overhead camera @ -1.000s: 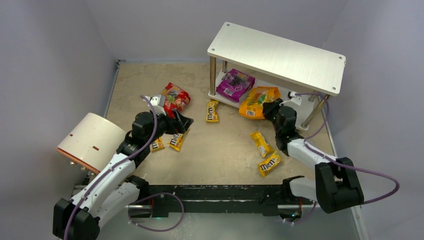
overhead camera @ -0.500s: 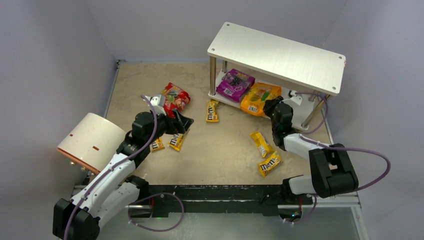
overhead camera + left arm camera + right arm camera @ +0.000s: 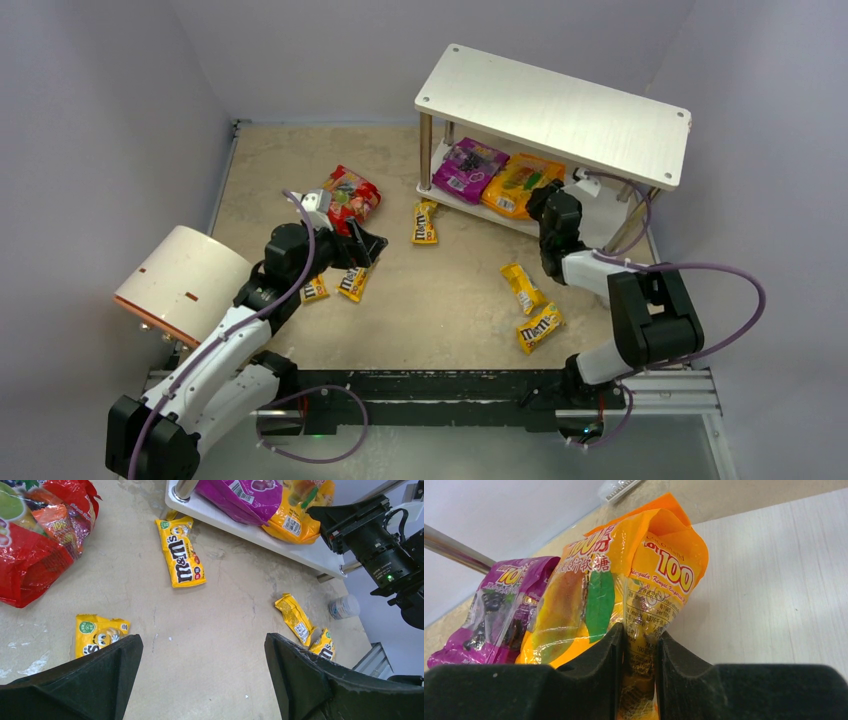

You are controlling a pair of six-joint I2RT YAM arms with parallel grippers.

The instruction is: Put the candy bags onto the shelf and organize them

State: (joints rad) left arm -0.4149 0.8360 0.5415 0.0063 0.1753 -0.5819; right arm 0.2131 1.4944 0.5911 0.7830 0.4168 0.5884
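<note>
The shelf (image 3: 560, 110) stands at the back right. On its lower board (image 3: 774, 580) the purple candy bag (image 3: 468, 167) and the orange candy bag (image 3: 518, 185) lie side by side. My right gripper (image 3: 640, 632) reaches under the top board, its fingers pinching the near edge of the orange bag (image 3: 624, 580). The red candy bag (image 3: 350, 195) lies on the table left of centre. My left gripper (image 3: 202, 640) hovers open over bare table just beside it, holding nothing. Yellow M&M's packets lie loose: one (image 3: 425, 222) by the shelf post, two (image 3: 352, 282) under the left arm, two (image 3: 522, 286) near the right arm.
A white-and-tan cylinder (image 3: 185, 283) lies at the left edge beside the left arm. A small clear round object (image 3: 344, 606) sits near the shelf's right end. Grey walls close in on three sides, and thin metal posts (image 3: 425, 143) hold the shelf boards.
My right gripper has pushed the orange bag further back on the lower board, beside the purple bag. The left arm has not moved.
</note>
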